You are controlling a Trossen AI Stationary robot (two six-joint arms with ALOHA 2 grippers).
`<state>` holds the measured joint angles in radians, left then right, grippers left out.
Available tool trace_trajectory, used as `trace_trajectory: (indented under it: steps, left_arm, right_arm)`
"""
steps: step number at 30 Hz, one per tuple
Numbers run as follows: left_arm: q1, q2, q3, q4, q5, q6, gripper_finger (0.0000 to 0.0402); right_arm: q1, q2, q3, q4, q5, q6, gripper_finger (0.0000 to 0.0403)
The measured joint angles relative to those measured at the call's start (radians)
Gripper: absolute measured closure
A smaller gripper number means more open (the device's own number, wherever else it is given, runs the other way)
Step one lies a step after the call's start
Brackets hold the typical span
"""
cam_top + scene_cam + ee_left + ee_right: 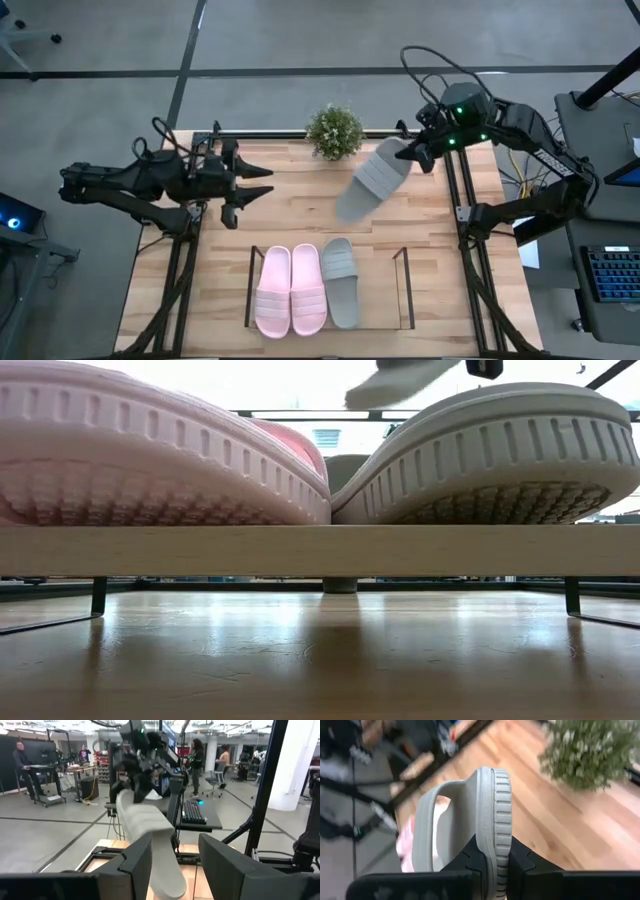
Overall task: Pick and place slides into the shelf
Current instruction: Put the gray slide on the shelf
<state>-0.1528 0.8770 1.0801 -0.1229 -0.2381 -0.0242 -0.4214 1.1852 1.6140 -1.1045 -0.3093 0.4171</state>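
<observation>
Both arms: matte black, built of angular faceted links.

Left arm (150, 180), left of the frame in the high view: thin black cables loop above its wrist. Its jaws end in two tapered, pointed black fingers (258, 181); in the left wrist view these fingers (134, 865) show as broad flat black plates with bevelled edges.

Right arm (520, 130), upper right of the frame: green indicator lights glow on the wrist housing; a long black cable arcs over it; pale markings run along the forearm link.
</observation>
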Motion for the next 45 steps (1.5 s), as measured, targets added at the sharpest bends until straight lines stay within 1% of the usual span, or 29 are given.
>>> trace_trajectory:
  steps: [7,10,13,15,18,21,26,36,39,45]
  left_arm:
    - [0.0,-0.033,0.0,0.002,-0.015,0.0,0.0255]
    - [0.0,-0.034,0.0,0.002,-0.043,0.0,0.0255]
    - [0.0,-0.028,0.0,0.001,-0.058,0.003,0.0255]
    - [0.0,-0.021,0.0,0.002,-0.065,0.003,0.0255]
    - [0.0,-0.013,0.0,0.001,-0.085,0.003,0.0255]
    - [0.0,-0.011,0.0,0.001,-0.085,0.003,0.0255]
    - [0.0,-0.012,0.0,0.001,-0.086,0.003,0.0256]
    - [0.0,-0.005,0.0,0.0,-0.113,0.003,0.0256]
    - [0.0,0.0,-0.001,0.0,-0.12,0.003,0.0256]
    - [0.0,0.008,-0.004,-0.002,-0.145,0.004,0.0256]
  right_arm:
    - [-0.048,0.088,0.147,-0.234,-0.158,-0.178,0.0377]
    - [-0.057,0.142,0.211,-0.345,-0.191,-0.258,0.0377]
    - [-0.058,0.201,0.268,-0.45,-0.196,-0.341,0.0377]
    - [-0.057,0.239,0.291,-0.47,-0.217,-0.379,0.0377]
    - [-0.057,0.282,0.309,-0.461,-0.3,-0.407,0.0377]
    - [-0.057,0.309,0.325,-0.464,-0.316,-0.427,0.0377]
    - [-0.057,0.324,0.304,-0.464,-0.384,-0.477,0.0377]
    - [-0.005,0.323,0.141,-0.447,-0.425,-0.492,0.0377]
    - [0.02,0.323,0.103,-0.395,-0.438,-0.477,0.0377]
    - [0.081,0.322,0.037,-0.3,-0.512,-0.438,0.0377]
